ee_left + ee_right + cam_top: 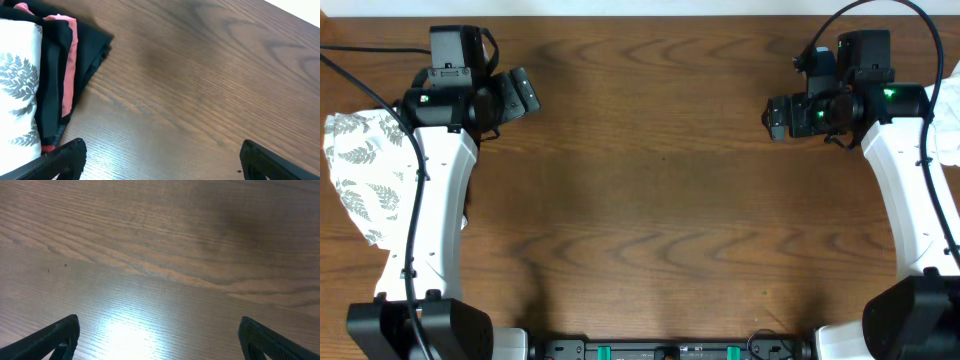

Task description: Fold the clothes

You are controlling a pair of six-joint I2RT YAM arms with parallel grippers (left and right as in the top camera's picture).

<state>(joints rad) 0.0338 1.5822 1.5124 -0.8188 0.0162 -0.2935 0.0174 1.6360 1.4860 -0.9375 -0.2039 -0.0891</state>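
The clothes (360,170), white fabric with a grey-green fern print, lie bunched at the table's left edge, partly under my left arm. The left wrist view shows the clothes (17,85) at its left border, beside a black bundle with coral-pink trim (75,55). My left gripper (523,93) hangs over bare wood to the right of the pile, open, with nothing between its fingers (67,155). My right gripper (775,117) is at the far right, also open and empty. In the right wrist view, the right gripper (160,342) has only the tabletop below it.
A plain white cloth (948,150) peeks in at the right edge behind the right arm. The wooden table (650,200) spans the space between the two arms. Black cables run from both wrists.
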